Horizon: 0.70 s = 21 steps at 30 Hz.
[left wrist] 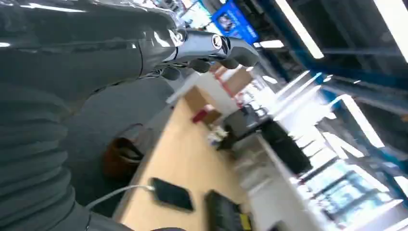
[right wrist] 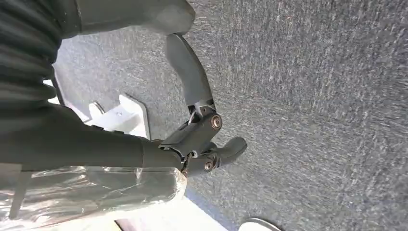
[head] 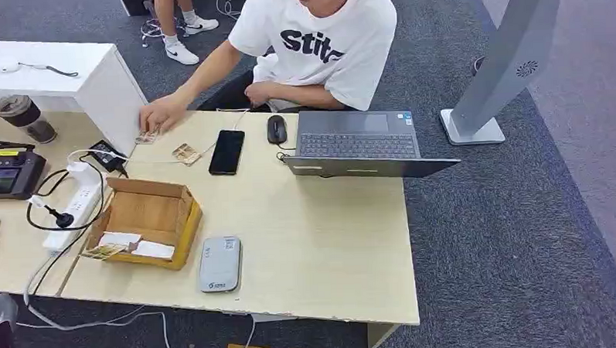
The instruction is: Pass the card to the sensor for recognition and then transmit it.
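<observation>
Cardboard is where the task's things sit: an open box on the pale wood desk holds white cards at its near end, with a grey card reader just beside it. Both lie well ahead of either hand, untouched.

Several things could go wrong, in my judgement. The cards lie flat against the box floor, so fingers may scrape over them or pinch two at once. The box is light and may slide when pressed. A white power strip and its cables lie close on the box's far side from the reader, ready to snag a reaching left arm. A seated person's hand rests on small cards farther back, within the wider reach zone.

The left hand is raised off to the side above the desk edge, fingers open and nearly straight, holding nothing. The right hand hangs over grey carpet, fingers spread apart and empty.
</observation>
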Tool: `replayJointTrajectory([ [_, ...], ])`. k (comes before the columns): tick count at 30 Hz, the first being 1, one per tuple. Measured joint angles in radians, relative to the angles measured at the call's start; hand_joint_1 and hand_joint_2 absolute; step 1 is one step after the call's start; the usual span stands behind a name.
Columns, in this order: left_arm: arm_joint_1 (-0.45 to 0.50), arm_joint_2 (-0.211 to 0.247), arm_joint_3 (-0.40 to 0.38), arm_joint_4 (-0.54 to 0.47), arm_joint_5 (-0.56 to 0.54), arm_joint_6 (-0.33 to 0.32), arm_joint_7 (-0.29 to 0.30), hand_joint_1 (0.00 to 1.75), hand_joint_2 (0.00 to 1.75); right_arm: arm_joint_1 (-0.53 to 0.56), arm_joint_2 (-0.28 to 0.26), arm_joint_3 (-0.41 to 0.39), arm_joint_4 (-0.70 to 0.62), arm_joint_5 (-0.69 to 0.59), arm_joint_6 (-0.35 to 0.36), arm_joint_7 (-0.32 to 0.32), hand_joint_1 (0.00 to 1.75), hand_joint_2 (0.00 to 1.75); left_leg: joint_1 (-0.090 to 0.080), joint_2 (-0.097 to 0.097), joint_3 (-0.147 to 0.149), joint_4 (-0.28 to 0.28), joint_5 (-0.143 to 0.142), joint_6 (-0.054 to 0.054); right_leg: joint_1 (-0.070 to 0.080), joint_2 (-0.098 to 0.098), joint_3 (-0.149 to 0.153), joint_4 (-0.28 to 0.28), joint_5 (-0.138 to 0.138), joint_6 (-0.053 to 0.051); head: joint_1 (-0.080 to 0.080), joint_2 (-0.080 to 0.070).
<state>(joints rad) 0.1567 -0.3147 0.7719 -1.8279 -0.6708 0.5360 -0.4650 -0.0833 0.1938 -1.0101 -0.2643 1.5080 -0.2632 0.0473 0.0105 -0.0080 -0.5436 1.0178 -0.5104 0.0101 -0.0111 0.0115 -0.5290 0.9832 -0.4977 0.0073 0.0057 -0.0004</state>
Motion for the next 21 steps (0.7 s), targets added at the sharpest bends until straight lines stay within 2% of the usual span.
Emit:
replayJointTrajectory([
  [2,-0.014,-0.006,0.049,0.111,-0.074,0.010,0.091,0.00,1.75,0.000,0.004,-0.010,-0.001,0.003,0.000,0.005,0.00,1.75,0.000,0.000,0.001,0.000,0.000,0.000,0.000,0.000,0.001,0.000,0.000,0.000,0.000,0.000],
  [3,-0.028,-0.006,0.086,0.194,-0.125,0.021,0.099,0.00,1.75,0.000,0.006,-0.016,-0.002,0.007,0.000,0.008,0.00,1.75,0.000,0.000,0.001,0.000,0.000,0.000,0.000,0.000,0.001,0.000,0.000,0.000,-0.001,0.000],
  [5,-0.052,-0.005,0.159,0.347,-0.188,0.050,0.077,0.00,1.75,0.000,0.008,-0.023,-0.002,0.008,0.001,0.010,0.00,1.75,0.000,0.000,0.001,0.000,0.000,0.000,0.000,0.000,0.001,0.000,0.000,0.000,0.000,0.000],
  [7,-0.074,-0.004,0.217,0.456,-0.242,0.051,0.106,0.00,1.75,0.000,0.009,-0.029,-0.002,0.019,0.002,0.012,0.00,1.75,0.000,0.000,0.001,0.000,0.000,0.000,0.000,0.000,0.001,0.000,0.000,0.000,0.000,0.000],
  [9,-0.109,0.003,0.272,0.590,-0.341,0.036,0.204,0.00,1.75,0.000,0.010,-0.033,-0.002,0.033,0.007,0.014,0.00,1.75,-0.001,-0.001,0.001,0.000,0.000,0.000,-0.002,-0.001,0.001,0.000,0.000,0.000,0.000,0.000],
  [12,-0.147,0.031,0.338,0.853,-0.545,0.025,0.409,0.00,1.75,-0.002,0.014,-0.040,-0.002,0.043,0.014,0.022,0.00,1.75,-0.002,-0.001,0.001,0.000,0.000,0.000,-0.002,-0.001,0.001,0.000,0.000,0.000,-0.001,0.000],
  [15,-0.172,0.050,0.373,1.065,-0.631,-0.016,0.544,0.00,1.75,-0.002,0.014,-0.046,-0.002,0.058,0.016,0.032,0.00,1.75,-0.002,-0.001,0.000,0.000,0.000,0.000,-0.002,-0.001,0.001,0.000,0.000,0.000,0.000,0.000],
  [17,-0.183,0.056,0.385,1.150,-0.653,-0.032,0.573,0.00,1.75,-0.003,0.014,-0.046,-0.002,0.060,0.018,0.033,0.00,1.75,-0.002,-0.001,0.001,0.000,0.000,0.000,-0.002,-0.001,0.001,0.000,0.000,0.000,0.000,0.000],
  [21,-0.201,0.069,0.394,1.269,-0.688,-0.063,0.579,0.00,1.75,-0.003,0.014,-0.046,-0.002,0.060,0.020,0.046,0.00,1.75,-0.002,-0.001,0.001,0.000,0.000,0.000,-0.002,-0.001,0.001,0.000,0.000,0.000,0.000,0.000],
])
